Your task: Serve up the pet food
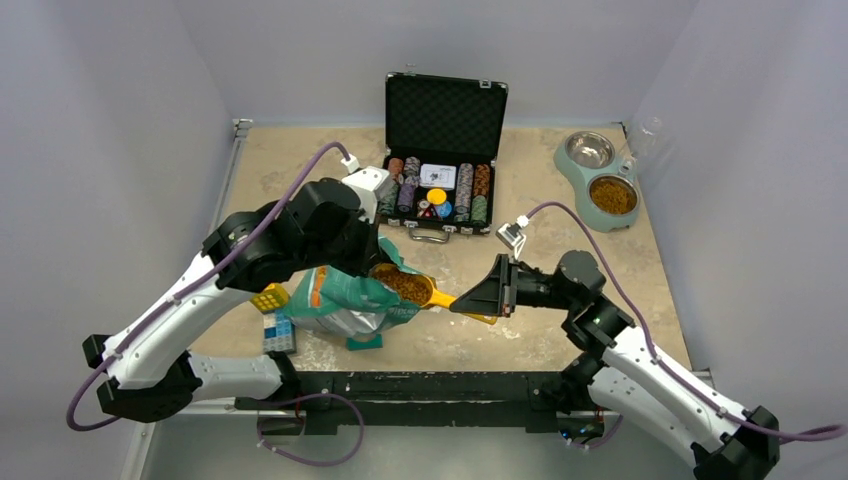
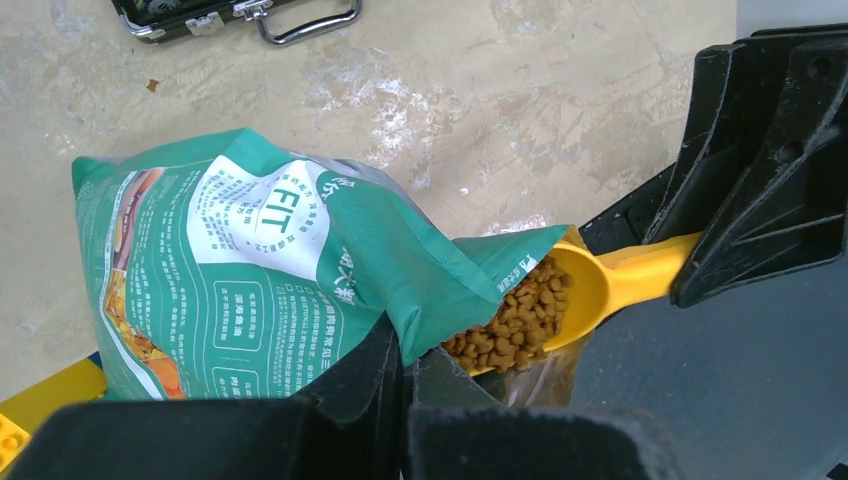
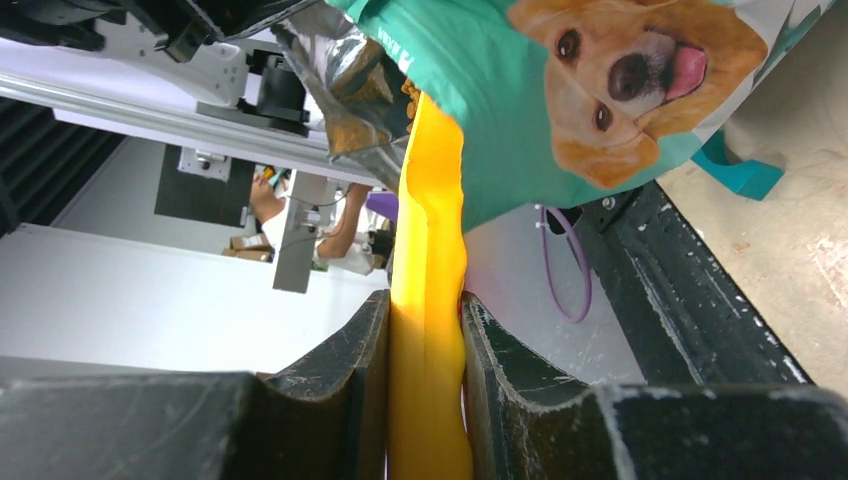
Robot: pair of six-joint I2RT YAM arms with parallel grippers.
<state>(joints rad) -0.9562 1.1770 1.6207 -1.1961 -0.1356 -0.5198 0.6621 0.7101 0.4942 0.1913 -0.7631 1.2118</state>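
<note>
The teal-green bag [image 1: 345, 305] with a golden dog [image 3: 620, 90] lies tilted near the table's front edge, mouth facing right. My left gripper [image 2: 405, 352] is shut on the bag's upper rim [image 2: 440, 290] and holds the mouth up. My right gripper [image 3: 425, 310] is shut on the handle of a yellow scoop [image 1: 440, 296]. The scoop's bowl [image 2: 575, 290] sits in the bag's mouth, heaped with the pet food [image 2: 515, 320], small brown pellets. A green double bowl [image 1: 570, 170] stands at the back right, its nearer dish holding kibble [image 1: 612, 195].
An open black case of poker chips [image 1: 443, 150] stands behind the bag, its handle [image 2: 300, 22] toward me. Yellow [image 1: 270, 297] and blue [image 1: 280, 332] blocks lie left of the bag, a teal piece [image 1: 365, 342] below it. The black front rail [image 1: 420, 385] runs close by.
</note>
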